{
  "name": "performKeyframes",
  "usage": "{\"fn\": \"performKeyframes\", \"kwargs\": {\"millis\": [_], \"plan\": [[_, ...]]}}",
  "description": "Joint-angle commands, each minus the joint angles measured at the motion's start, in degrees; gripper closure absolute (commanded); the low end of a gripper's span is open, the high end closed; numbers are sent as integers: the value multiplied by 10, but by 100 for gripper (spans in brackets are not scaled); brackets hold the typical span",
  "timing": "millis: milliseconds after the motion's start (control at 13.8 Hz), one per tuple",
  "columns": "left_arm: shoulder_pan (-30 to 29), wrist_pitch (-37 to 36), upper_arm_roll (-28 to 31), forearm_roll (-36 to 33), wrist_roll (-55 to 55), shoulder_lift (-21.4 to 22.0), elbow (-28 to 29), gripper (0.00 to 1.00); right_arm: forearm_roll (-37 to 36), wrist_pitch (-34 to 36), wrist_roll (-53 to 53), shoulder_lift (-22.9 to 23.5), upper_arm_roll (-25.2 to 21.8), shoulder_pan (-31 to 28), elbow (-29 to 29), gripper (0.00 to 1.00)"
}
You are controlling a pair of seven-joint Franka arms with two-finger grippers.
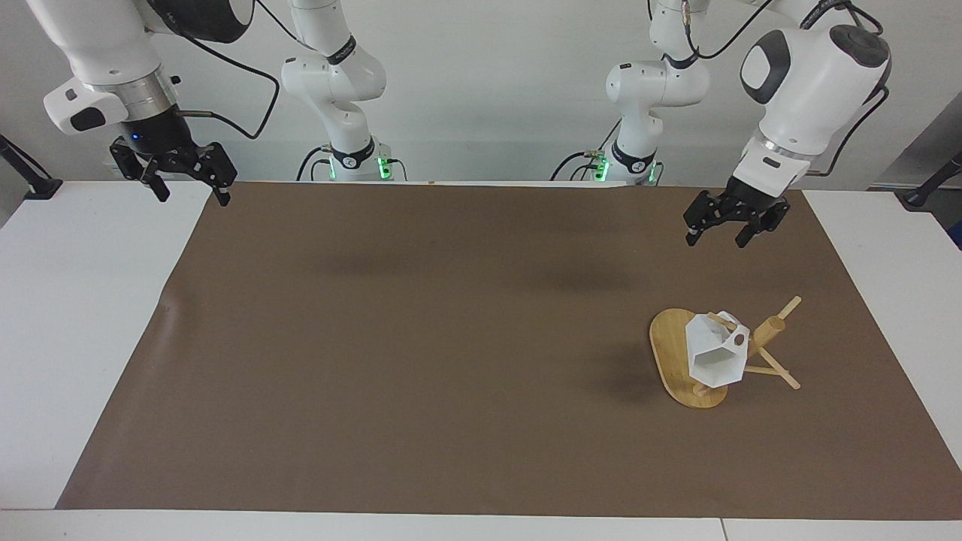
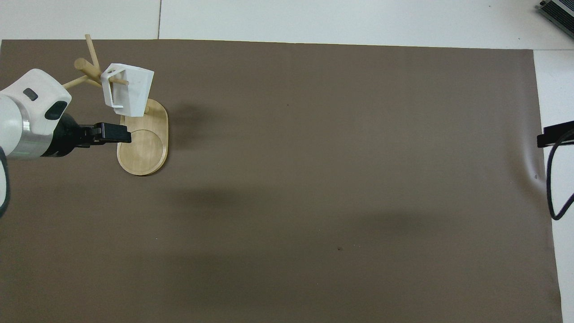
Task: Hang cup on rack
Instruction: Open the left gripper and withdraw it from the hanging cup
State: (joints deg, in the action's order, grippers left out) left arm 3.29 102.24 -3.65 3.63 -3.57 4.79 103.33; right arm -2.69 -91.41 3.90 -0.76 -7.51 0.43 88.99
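Observation:
The white faceted cup (image 1: pixel 714 355) (image 2: pixel 130 92) hangs by its handle on a thin peg of the bamboo rack (image 1: pixel 671 353) (image 2: pixel 143 150), toward the left arm's end of the table. The cup's mouth tilts down over the oval base. My left gripper (image 1: pixel 715 240) (image 2: pixel 119 134) is open and holds nothing. It is raised in the air, clear of the cup, over the mat on the robots' side of the rack. My right gripper (image 1: pixel 192 197) waits open and high over the mat's corner at the right arm's end.
A brown mat (image 1: pixel 421 338) covers most of the white table (image 1: pixel 83 315). The rack's other pegs (image 1: pixel 788 306) stick out from its tilted post (image 1: pixel 768 330).

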Motion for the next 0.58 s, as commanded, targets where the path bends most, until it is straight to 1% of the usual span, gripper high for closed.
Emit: {"fn": "performKeyframes", "kwargs": {"millis": [0, 145, 289, 361, 506], "plan": [[3, -87, -2, -36, 22, -10, -66, 0, -3, -4, 0, -6, 1, -1, 10, 0], [1, -127, -3, -37, 42, -13, -105, 0, -3, -4, 0, -7, 1, -1, 11, 0], [0, -152, -3, -37, 45, -14, -136, 0, -3, -4, 0, -6, 0, -1, 10, 0], [-1, -154, -3, -36, 45, -14, -138, 0, -3, -5, 0, -7, 0, -1, 10, 0], [-1, -151, -4, -35, 69, -6, -121, 0, -3, -4, 0, -7, 0, -1, 11, 0]]}}
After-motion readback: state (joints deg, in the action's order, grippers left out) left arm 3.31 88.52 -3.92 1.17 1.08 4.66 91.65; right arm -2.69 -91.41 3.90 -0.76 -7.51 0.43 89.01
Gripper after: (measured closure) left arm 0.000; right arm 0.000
